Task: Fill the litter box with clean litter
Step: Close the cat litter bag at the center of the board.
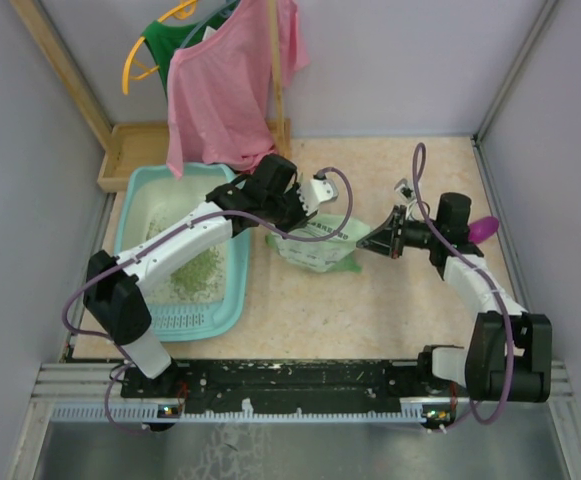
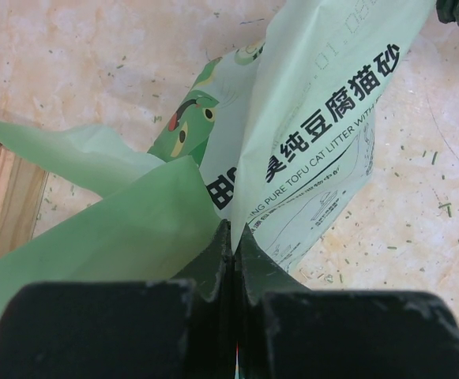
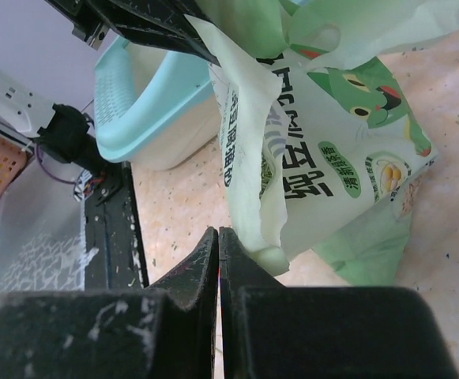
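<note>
The light-teal litter box [image 1: 138,205] stands at the left, with a thin patch of green clean litter [image 1: 198,270] on its whitish base. My left gripper [image 2: 234,233] is shut on an edge of the pale green printed litter bag [image 2: 324,134]. In the top view, my left arm reaches over the box and holds the bag [image 1: 318,245] just to the box's right. My right gripper [image 3: 218,235] is shut with nothing between its jaws. Its tip is beside the bag's lower corner [image 3: 270,254]. The box rim [image 3: 134,103] shows beyond.
A magenta scoop [image 1: 484,229] lies behind my right arm. A wooden tray [image 1: 130,155] sits at the back left. A pink shirt [image 1: 230,90] on hangers hangs over the box's far end. Stray granules [image 2: 419,205] dot the floor. Walls close in on three sides.
</note>
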